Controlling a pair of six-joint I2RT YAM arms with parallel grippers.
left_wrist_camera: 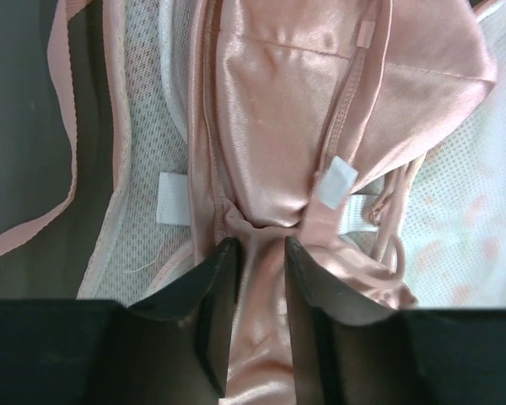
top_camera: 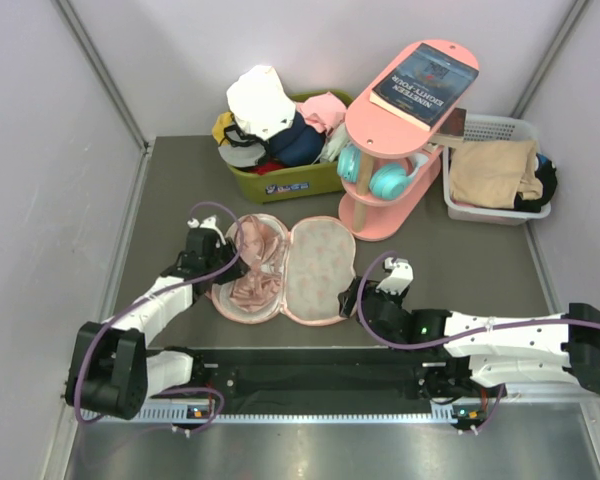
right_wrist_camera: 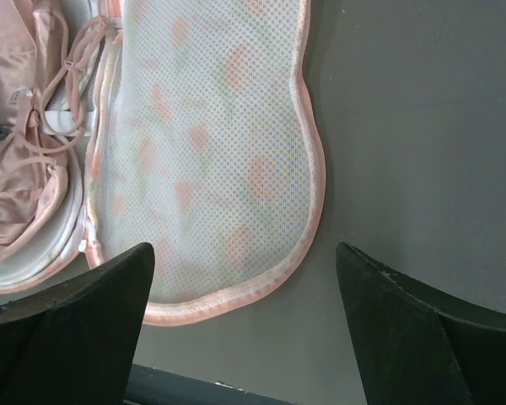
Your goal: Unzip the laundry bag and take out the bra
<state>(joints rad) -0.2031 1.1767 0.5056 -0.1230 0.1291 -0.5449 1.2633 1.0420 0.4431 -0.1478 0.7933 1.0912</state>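
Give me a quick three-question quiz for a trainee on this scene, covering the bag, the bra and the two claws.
1. True or false: the laundry bag is zipped shut.
2. Which claw has fabric of the bra pinched between its fingers? A, the left claw; B, the right claw.
3. Fill in the blank: the right claw hangs over the edge of the bag's empty half with its fingers wide ____.

Key: 1 false, the bag lies spread open like a clamshell; 2 A; 3 open.
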